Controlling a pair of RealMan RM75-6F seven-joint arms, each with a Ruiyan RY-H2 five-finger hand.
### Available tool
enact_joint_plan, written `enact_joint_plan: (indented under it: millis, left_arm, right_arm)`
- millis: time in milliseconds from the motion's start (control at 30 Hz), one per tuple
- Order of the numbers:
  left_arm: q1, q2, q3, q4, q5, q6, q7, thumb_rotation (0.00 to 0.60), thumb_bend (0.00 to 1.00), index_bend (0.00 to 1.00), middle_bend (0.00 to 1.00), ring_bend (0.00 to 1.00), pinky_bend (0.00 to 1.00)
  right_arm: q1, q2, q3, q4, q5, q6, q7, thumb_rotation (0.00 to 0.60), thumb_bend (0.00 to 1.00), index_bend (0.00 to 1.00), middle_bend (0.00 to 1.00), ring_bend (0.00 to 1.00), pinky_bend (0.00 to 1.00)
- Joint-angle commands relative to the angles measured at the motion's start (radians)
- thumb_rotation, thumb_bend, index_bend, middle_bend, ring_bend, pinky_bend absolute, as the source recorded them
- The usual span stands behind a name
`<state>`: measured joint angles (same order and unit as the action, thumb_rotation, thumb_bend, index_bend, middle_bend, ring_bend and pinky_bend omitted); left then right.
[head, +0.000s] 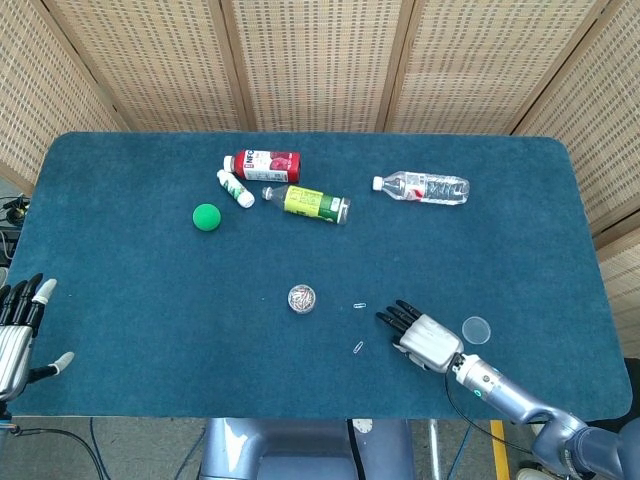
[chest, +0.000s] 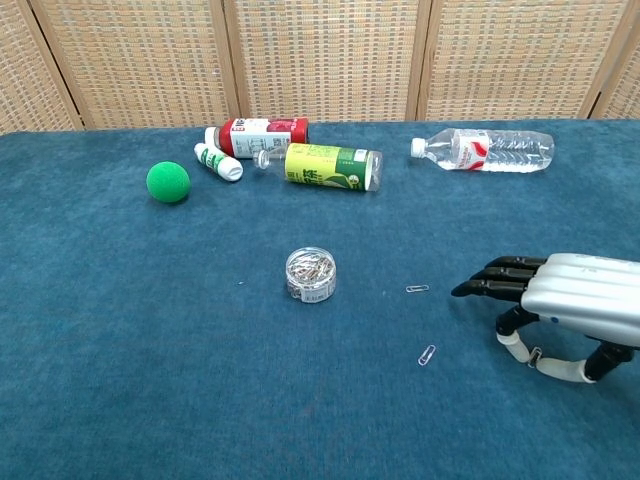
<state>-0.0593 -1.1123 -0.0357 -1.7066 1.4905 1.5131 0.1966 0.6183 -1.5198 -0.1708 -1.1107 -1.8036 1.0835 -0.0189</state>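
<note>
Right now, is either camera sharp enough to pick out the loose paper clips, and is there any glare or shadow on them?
Head view: even light, no glare, clips tiny but visible. Chest view: sharper, both loose clips clear; the right hand casts a soft shadow beneath itself, where another clip shows between its fingers.

Matt blue cloth table (head: 150, 290); glossy metal right hand (chest: 570, 300).

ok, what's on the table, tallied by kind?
bottles: 4
green ball: 1
tub of paper clips: 1
clear lid: 1
loose paper clips: 3, one between the right robot hand thumb and finger
Total: 10
</note>
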Motion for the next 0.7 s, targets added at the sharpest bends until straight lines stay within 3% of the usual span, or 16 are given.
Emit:
enact_joint_plan:
  millis: [33,700]
  left_arm:
    - [0.000,0.000,0.000,0.000,0.000,0.000,0.000,0.600,0.00,0.00,0.00,0.00,0.00]
    - [-0.001,-0.002,0.000,0.001,-0.001,0.000,0.004,0.600,0.00,0.00,0.00,0.00,0.00]
  right_arm:
    - [-0.002,-0.005,0.005,0.007,0.006,0.004,0.005,0.600,0.40,0.51,0.04,0.00,0.02]
    - [-0.017,-0.035,0.014,0.056,0.018,0.029,0.025,0.600,0.40,0.59,0.07,0.00,0.05]
